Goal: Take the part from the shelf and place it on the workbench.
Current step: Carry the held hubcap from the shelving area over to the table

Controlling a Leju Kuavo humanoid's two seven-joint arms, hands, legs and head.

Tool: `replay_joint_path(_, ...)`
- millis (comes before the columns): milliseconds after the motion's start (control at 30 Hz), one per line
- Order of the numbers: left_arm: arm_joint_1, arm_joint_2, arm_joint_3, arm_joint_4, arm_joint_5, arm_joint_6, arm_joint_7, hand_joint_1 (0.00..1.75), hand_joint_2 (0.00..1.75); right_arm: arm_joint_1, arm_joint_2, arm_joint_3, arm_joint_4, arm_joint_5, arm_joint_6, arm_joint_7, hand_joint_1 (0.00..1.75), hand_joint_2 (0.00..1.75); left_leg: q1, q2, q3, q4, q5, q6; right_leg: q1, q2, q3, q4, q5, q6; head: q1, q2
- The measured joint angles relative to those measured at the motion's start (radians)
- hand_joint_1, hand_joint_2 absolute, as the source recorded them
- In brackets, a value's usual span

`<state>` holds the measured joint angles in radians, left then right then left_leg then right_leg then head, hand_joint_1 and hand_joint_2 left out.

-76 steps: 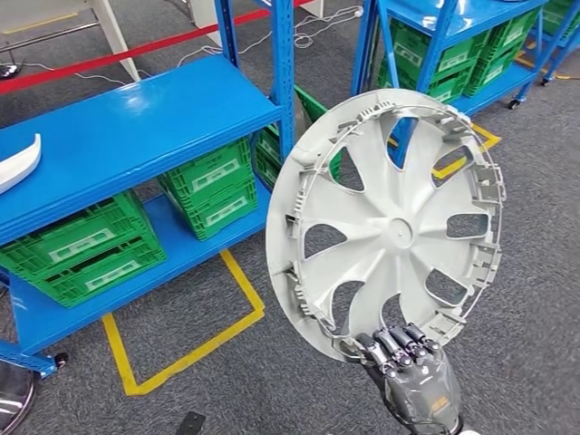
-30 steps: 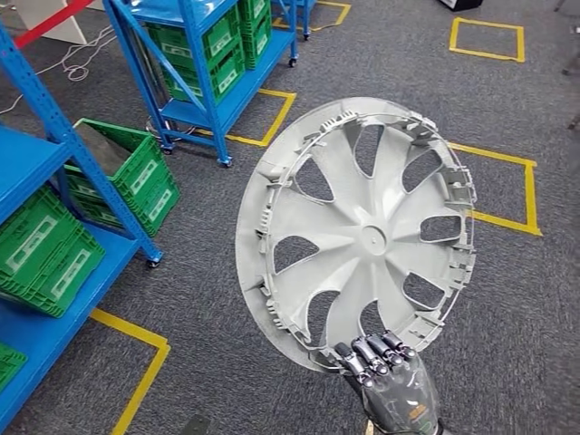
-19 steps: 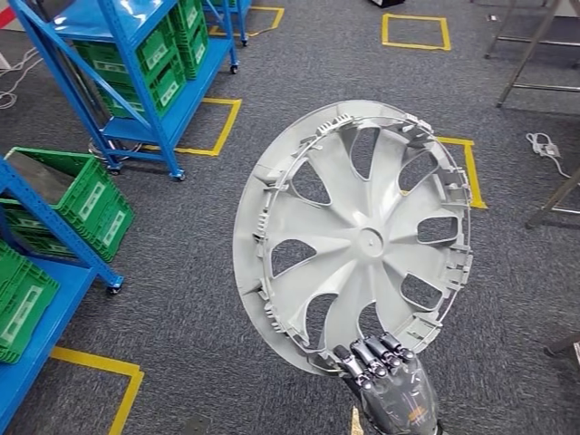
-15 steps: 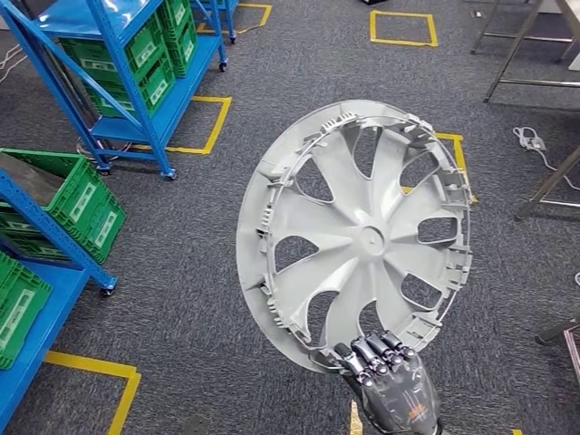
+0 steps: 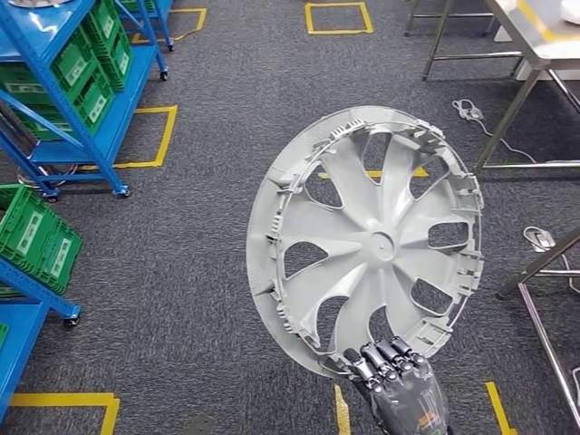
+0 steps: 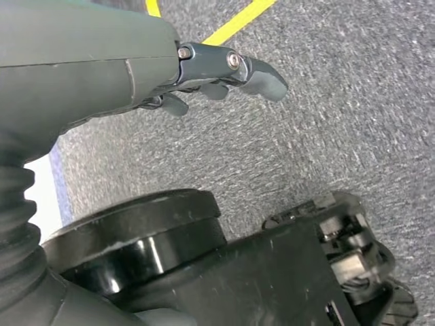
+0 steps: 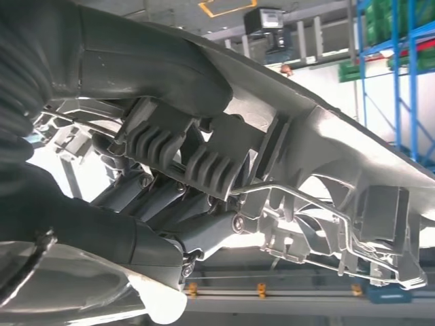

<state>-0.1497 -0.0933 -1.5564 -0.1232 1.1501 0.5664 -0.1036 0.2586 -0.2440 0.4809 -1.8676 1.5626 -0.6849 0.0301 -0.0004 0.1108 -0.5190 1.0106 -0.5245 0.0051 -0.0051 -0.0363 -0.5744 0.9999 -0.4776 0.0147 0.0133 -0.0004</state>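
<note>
While the part, a grey wheel cover (image 5: pixel 366 245), occupies the centre and right of the head view with its ribbed inner face toward the camera, the right hand (image 5: pixel 400 390) at the lower edge of the frame grips it by the bottom of its rim, fingers (image 5: pixel 383 355) hooked over the edge. The right wrist view confirms the hold: the fingers (image 7: pixel 164 197) curl around the rim moulding and its wire retaining ring (image 7: pixel 308 197). The left hand (image 6: pixel 153 75) hangs over grey carpet, holding nothing, its fingers (image 6: pixel 256 68) slightly apart. A steel workbench (image 5: pixel 530 32) stands at the upper right of the head view, well apart from the cover; blue shelving (image 5: pixel 62 91) with green crates (image 5: pixel 37 237) fills the left edge. The step in hand appears to be carriage toward the bench. Because the wide disc is held at a single point on its rim, it would likely swing or twist under sudden motion, so a steady pace and a firm grip seem advisable. The bench legs (image 5: pixel 503 127) and a cable (image 5: pixel 468 111) on the floor lie along the likely approach and call for clearance.
</note>
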Motion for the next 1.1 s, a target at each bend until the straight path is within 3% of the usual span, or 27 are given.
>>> replay_joint_path(33,-0.001,0.000,0.000,0.000,0.000,0.000,0.000,0.00,1.75,0.001,-0.001,0.000,-0.001,0.000,0.000,0.000,1.75,1.75,0.002,-0.024,-0.008,0.023,-0.019,-0.005,-0.002,0.011,0.000,-0.002,0.002,-0.005,-0.001,0.000)
replay_joint_path(100,-0.001,0.000,0.000,0.000,0.001,0.000,-0.001,0.00,1.75,0.002,-0.002,0.000,-0.002,0.002,0.000,0.001,1.75,1.75,0.006,-0.082,-0.052,0.134,-0.085,-0.010,-0.004,0.033,-0.001,-0.003,0.005,-0.012,-0.003,0.000)
replay_joint_path(167,-0.001,0.001,0.000,0.000,0.002,0.000,-0.002,0.00,1.75,0.003,-0.003,0.000,-0.002,0.003,0.000,0.001,1.75,1.75,0.006,-0.101,-0.109,0.262,-0.136,-0.010,-0.002,0.058,-0.001,-0.002,0.006,-0.015,-0.004,0.000)
replay_joint_path(200,-0.002,0.002,0.000,0.000,0.002,0.000,-0.003,0.00,1.75,0.004,-0.003,0.000,-0.002,0.004,0.000,0.001,1.75,1.75,0.005,-0.104,-0.121,0.286,-0.132,-0.008,-0.001,0.073,-0.001,-0.002,0.007,-0.016,-0.004,0.000)
replay_joint_path(233,-0.003,0.002,0.000,0.000,0.002,0.000,-0.004,0.00,1.75,0.005,-0.004,-0.001,-0.002,0.004,0.000,0.001,1.75,1.75,0.005,-0.106,-0.115,0.269,-0.107,-0.005,0.000,0.089,0.000,-0.001,0.007,-0.016,-0.004,0.000)
replay_joint_path(267,-0.003,0.002,0.000,0.000,0.002,0.000,-0.003,0.00,1.75,0.006,-0.005,-0.001,-0.002,0.005,0.000,0.001,1.75,1.75,0.005,-0.113,-0.092,0.214,-0.066,0.000,0.001,0.105,0.002,0.000,0.007,-0.016,-0.004,0.000)
replay_joint_path(333,-0.002,0.003,0.000,0.000,0.002,0.000,-0.003,0.00,1.75,0.006,-0.006,-0.002,-0.002,0.005,0.000,0.001,1.75,1.75,0.007,-0.166,-0.042,0.084,0.005,0.012,0.001,0.134,-0.001,0.004,0.008,-0.013,-0.003,0.000)
replay_joint_path(400,-0.001,0.004,0.000,0.000,0.002,0.000,-0.002,0.00,1.75,0.007,-0.008,-0.004,-0.003,0.006,0.000,0.001,1.75,1.75,0.007,-0.207,-0.021,0.020,0.022,0.020,-0.005,0.157,-0.015,0.008,0.013,-0.004,-0.005,0.000)
replay_joint_path(467,-0.002,0.003,0.000,0.000,0.003,0.000,-0.002,0.00,1.75,0.011,-0.011,-0.006,-0.003,0.006,0.000,0.002,1.75,1.75,0.007,-0.192,-0.020,0.005,0.020,0.023,-0.010,0.181,-0.029,0.007,0.021,0.010,-0.008,0.000)
replay_joint_path(500,-0.002,0.003,0.000,0.000,0.004,0.000,-0.002,0.00,1.75,0.015,-0.013,-0.008,-0.003,0.005,0.000,0.003,1.75,1.75,0.008,-0.178,-0.018,-0.001,0.023,0.025,-0.009,0.177,-0.036,0.010,0.019,0.016,-0.008,0.000)
replay_joint_path(567,-0.002,0.001,0.000,0.001,0.003,0.000,-0.002,0.00,1.75,0.017,-0.018,-0.012,-0.003,0.005,-0.001,0.003,1.75,1.75,0.011,-0.147,-0.013,-0.015,0.030,0.031,-0.005,0.126,-0.067,0.061,-0.013,0.024,-0.004,0.000)
replay_joint_path(633,0.001,0.000,0.000,0.001,0.005,0.000,-0.001,0.00,1.75,0.015,-0.020,-0.015,-0.002,0.006,-0.001,0.003,1.75,1.75,0.008,-0.114,-0.013,-0.017,0.031,0.034,-0.005,0.062,-0.130,0.190,-0.075,0.031,0.000,0.000)
replay_joint_path(700,0.003,0.001,0.000,0.001,0.008,0.000,0.001,0.00,1.75,0.015,-0.021,-0.017,0.000,0.006,-0.001,0.003,1.75,1.75,0.006,-0.080,-0.013,-0.016,0.030,0.035,-0.009,0.041,-0.174,0.286,-0.103,0.039,0.000,0.000)
replay_joint_path(733,0.003,0.002,0.000,0.001,0.009,0.000,0.002,0.00,1.75,0.017,-0.022,-0.019,0.002,0.006,-0.001,0.003,1.75,1.75,0.006,-0.066,-0.012,-0.016,0.029,0.034,-0.011,0.037,-0.169,0.279,-0.089,0.041,0.000,0.000)
replay_joint_path(767,0.003,0.002,0.000,0.001,0.010,0.000,0.002,0.00,1.75,0.018,-0.022,-0.019,0.004,0.006,-0.001,0.003,1.75,1.75,0.006,-0.053,-0.011,-0.016,0.028,0.033,-0.013,0.031,-0.141,0.231,-0.062,0.043,0.000,0.000)
replay_joint_path(800,0.002,0.002,0.000,0.001,0.010,0.000,0.003,0.00,1.75,0.019,-0.023,-0.020,0.006,0.006,-0.001,0.002,1.75,1.75,0.006,-0.041,-0.009,-0.016,0.026,0.030,-0.015,0.013,-0.097,0.157,-0.031,0.043,0.000,0.000)
replay_joint_path(867,0.002,0.002,0.000,0.001,0.010,0.000,0.004,0.00,1.75,0.018,-0.025,-0.021,0.008,0.006,-0.001,0.002,1.75,1.75,0.000,-0.021,-0.004,-0.014,0.020,0.020,-0.011,-0.029,-0.022,0.033,0.003,0.035,-0.001,0.000)
replay_joint_path(900,0.002,0.002,0.000,0.001,0.010,0.000,0.004,0.00,1.75,0.018,-0.025,-0.021,0.009,0.006,-0.001,0.001,1.75,1.75,-0.003,-0.013,-0.001,-0.013,0.017,0.015,-0.009,-0.042,-0.004,0.005,0.006,0.028,-0.003,0.000)
replay_joint_path(967,0.001,0.003,0.000,0.002,0.011,0.000,0.004,0.00,1.75,0.018,-0.026,-0.021,0.010,0.006,-0.001,0.001,1.75,1.75,-0.004,0.006,0.003,-0.013,0.015,0.005,-0.005,-0.026,-0.005,0.001,0.005,0.013,-0.006,0.000)
replay_joint_path(1033,0.001,0.003,0.000,0.002,0.014,0.000,0.004,0.00,1.75,0.017,-0.026,-0.021,0.012,0.006,-0.001,-0.003,1.75,1.75,0.002,-0.012,0.000,0.004,-0.003,-0.005,-0.007,-0.004,-0.008,-0.001,0.010,0.000,-0.008,0.000)
replay_joint_path(1100,0.001,0.002,0.000,0.002,0.023,0.000,0.004,0.00,1.75,0.006,-0.026,-0.020,0.020,0.006,0.000,-0.010,1.75,1.75,0.006,-0.066,-0.036,0.093,-0.059,-0.011,-0.009,0.020,-0.009,-0.004,0.015,-0.011,-0.011,0.000)
